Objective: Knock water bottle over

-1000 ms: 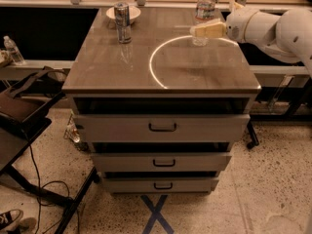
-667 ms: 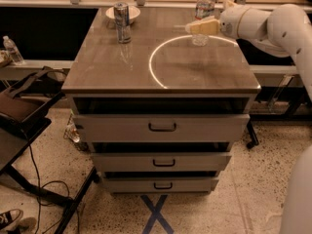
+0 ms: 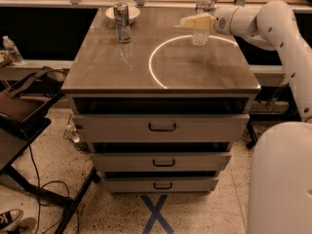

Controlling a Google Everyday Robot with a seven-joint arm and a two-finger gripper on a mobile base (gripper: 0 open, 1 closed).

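The water bottle (image 3: 203,14), clear ribbed plastic with a white cap, stands upright near the far right of the wooden table top (image 3: 122,67). My gripper (image 3: 188,21) reaches in from the right at about mid-height of the bottle. Its cream tip points left and overlaps the bottle's front left side. Whether it touches the bottle I cannot tell. The white arm (image 3: 273,23) comes in from the right edge.
A slim silver can (image 3: 122,22) stands at the far left of the table, with a white bowl (image 3: 123,11) behind it. A bright ring (image 3: 190,57) marks the table top. Drawers (image 3: 162,127) are below. A small bottle (image 3: 12,49) stands off the table at left.
The gripper has slid left and slightly back across the bottle's front. The arm has swung further into view. The bottle still stands upright.
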